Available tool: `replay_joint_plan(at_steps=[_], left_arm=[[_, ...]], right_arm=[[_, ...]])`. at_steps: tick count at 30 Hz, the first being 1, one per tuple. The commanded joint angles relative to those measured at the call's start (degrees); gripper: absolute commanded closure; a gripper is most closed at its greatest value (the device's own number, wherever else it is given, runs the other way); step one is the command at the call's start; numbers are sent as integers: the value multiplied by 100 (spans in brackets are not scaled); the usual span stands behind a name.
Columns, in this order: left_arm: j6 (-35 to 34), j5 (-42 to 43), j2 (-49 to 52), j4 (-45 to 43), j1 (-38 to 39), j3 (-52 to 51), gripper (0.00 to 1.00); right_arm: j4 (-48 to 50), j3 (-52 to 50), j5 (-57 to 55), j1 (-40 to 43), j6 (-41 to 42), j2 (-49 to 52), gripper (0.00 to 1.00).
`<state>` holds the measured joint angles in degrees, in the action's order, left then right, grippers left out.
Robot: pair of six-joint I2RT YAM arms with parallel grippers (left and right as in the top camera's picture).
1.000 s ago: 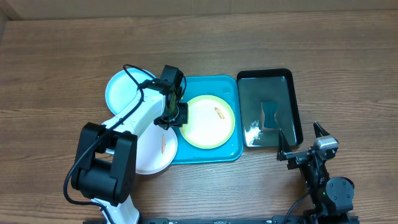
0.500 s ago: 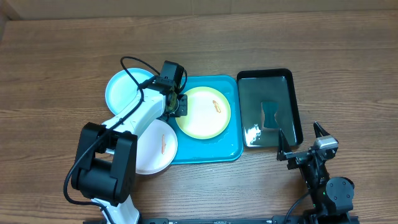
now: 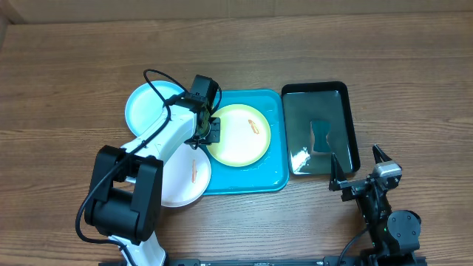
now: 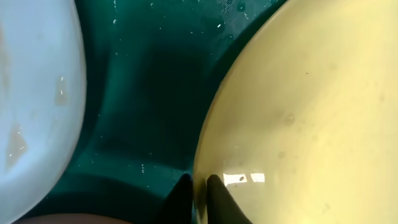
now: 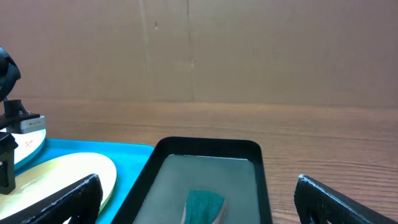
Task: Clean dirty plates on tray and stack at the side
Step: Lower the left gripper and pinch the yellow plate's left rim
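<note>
Two fingers (image 4: 221, 205) of the left gripper (image 4: 199, 199) pinch the left rim of the yellow-green plate (image 3: 240, 137), which sits on the turquoise tray (image 3: 275, 176). Just left, the white plate (image 3: 185, 183) overlaps the tray's near-left corner; the light blue plate (image 3: 140, 111) lies farther back on the table (image 3: 74, 74), partly under the arm (image 3: 166, 137). Right of the tray is a black tray (image 3: 350, 118), and near it the right gripper (image 3: 355, 157) hangs wide open, empty.
</note>
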<state>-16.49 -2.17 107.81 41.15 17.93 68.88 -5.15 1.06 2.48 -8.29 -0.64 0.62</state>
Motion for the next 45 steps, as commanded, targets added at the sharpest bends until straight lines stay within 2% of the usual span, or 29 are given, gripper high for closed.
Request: replay_joint_plan(at_steps=[1,8,11,17,22,28,39,45], left_arm=[[-26,96,66,17,4,-26,92],[46,26,66,-304,-35,-26,90],[42,79,66,-348,-35,-26,83],[35,492,66,-216,-35,-26,78],[35,479,66,-190,-48,-26,81],[-46,479,66,-96,-186,-26,95],[-44,494,66,-109,-264,-26,96],[-17,817,66,-140,-264,-26,96]], right_arm=[[44,-61,-74,17,28,-44,0],[44,-61,-74,17,28,-44,0],[44,-61,-74,17,28,-44,0],[44,-61,-74,17,28,-44,0],[44,-61,-74,17,28,-44,0],[44,-61,-74,17,28,-44,0],[44,-61,-74,17,28,-44,0],[44,-61,-74,17,28,-44,0]])
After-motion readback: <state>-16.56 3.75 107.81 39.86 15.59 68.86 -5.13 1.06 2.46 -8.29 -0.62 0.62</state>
